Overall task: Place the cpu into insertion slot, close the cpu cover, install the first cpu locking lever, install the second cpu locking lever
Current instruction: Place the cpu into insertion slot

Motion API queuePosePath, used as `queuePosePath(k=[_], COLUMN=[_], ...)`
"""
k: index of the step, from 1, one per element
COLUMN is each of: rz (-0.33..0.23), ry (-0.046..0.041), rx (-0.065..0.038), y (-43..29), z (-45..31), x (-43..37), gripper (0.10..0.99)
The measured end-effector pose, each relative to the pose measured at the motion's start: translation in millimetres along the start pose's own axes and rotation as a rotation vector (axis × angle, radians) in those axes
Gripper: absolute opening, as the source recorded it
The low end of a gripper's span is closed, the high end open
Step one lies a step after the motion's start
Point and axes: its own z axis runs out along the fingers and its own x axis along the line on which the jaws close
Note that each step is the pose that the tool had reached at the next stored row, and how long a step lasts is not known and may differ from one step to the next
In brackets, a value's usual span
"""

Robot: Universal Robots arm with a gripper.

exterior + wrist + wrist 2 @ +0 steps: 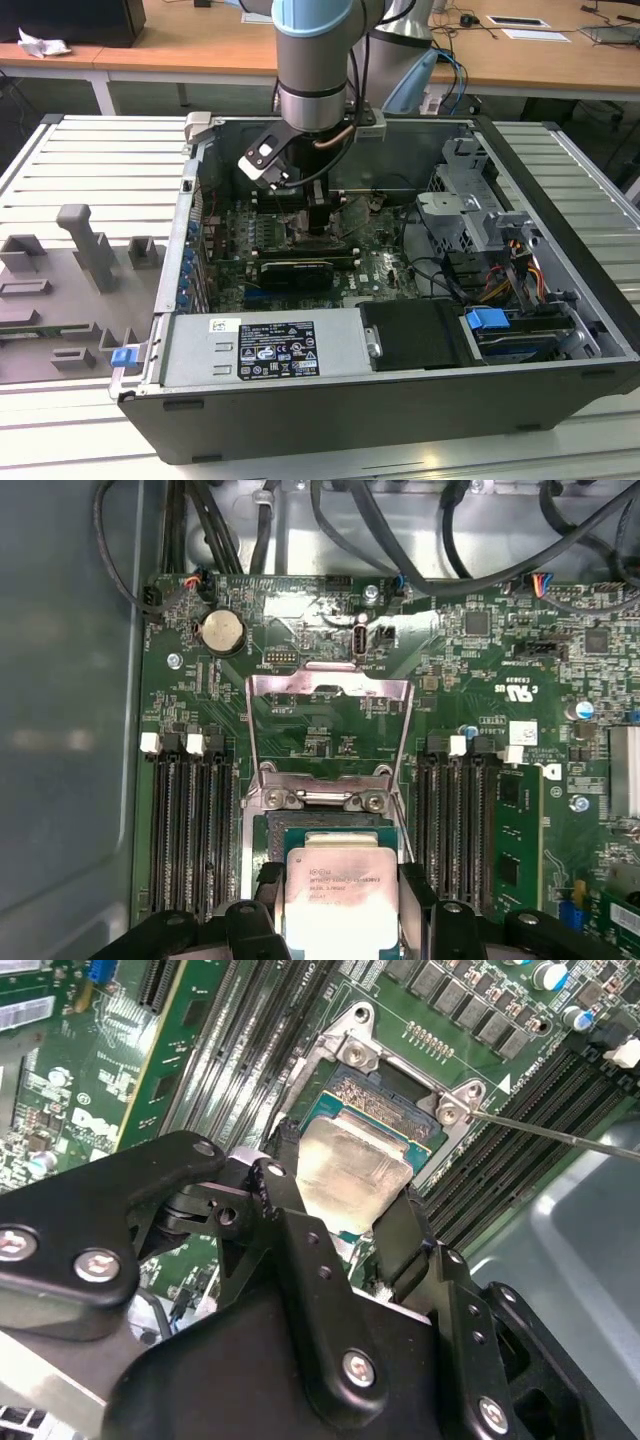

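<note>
While my gripper (345, 1195) is clamped on the small square silver-topped cpu (341, 905), it's right over the dark square insertion slot (375, 1095). Thin silvery metal cpu cover (327, 684) is flipped open, so closing and latching are left, I reckon.

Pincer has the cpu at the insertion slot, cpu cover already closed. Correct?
Wrong on the cover. The first wrist view shows the cpu cover open, folded back from the insertion slot. The rest is right: the pincer grips the cpu at the slot.

Arm (313, 60) reaches straight down, gripper (345, 1182) clamped.
</note>
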Motion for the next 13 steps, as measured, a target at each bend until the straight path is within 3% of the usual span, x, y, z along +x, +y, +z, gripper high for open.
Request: queuePosePath(k=[3,13], rz=[0.0,0.013], ry=[0.0,-0.0047], rx=[0.0,0.0], y=[-1.6,-2.4], z=[6.5,15.3], x=[1.9,5.9], gripper=[0.541,0.541])
